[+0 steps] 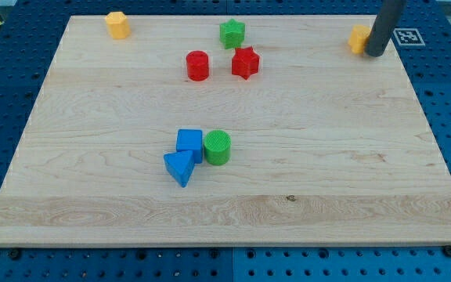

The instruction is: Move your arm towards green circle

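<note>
My tip (376, 53) stands at the view's top right corner of the wooden surface (327, 180), its lower end touching or just beside a yellow block (358, 37) whose shape is partly hidden by the rod. The arm carries no hand: it ends in a plain rod, so nothing is held and contact is by pushing only. Well apart from the tip, toward the view's left and bottom, lies the target, the green circle (218, 147), resting near the middle of the surface. A blue square block (189, 143) touches the green circle on its left side, and a blue triangle (179, 167) sits just below that square. Nearer the view's top are a red star (245, 63), a red cylinder (197, 65) and a green star (232, 34); another yellow block (117, 24) occupies the top left corner. In my judgement, a diagonal approach from the top right reaches the green circle's exposed side and passes right of the red star.
</note>
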Action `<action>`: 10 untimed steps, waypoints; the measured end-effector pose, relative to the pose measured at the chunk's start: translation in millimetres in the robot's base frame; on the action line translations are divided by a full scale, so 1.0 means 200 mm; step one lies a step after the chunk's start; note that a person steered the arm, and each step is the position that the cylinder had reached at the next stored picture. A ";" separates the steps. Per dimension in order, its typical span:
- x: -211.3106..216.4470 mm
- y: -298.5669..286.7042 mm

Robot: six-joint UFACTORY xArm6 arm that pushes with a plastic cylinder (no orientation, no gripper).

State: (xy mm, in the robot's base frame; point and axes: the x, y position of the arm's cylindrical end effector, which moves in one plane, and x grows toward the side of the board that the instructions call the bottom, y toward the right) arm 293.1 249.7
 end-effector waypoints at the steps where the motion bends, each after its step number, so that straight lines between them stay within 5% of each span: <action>1: -0.12 -0.01; 6: -0.07 -0.01; 8: 0.52 0.06; 10: 0.55 0.02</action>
State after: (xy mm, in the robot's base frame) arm 403.2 254.5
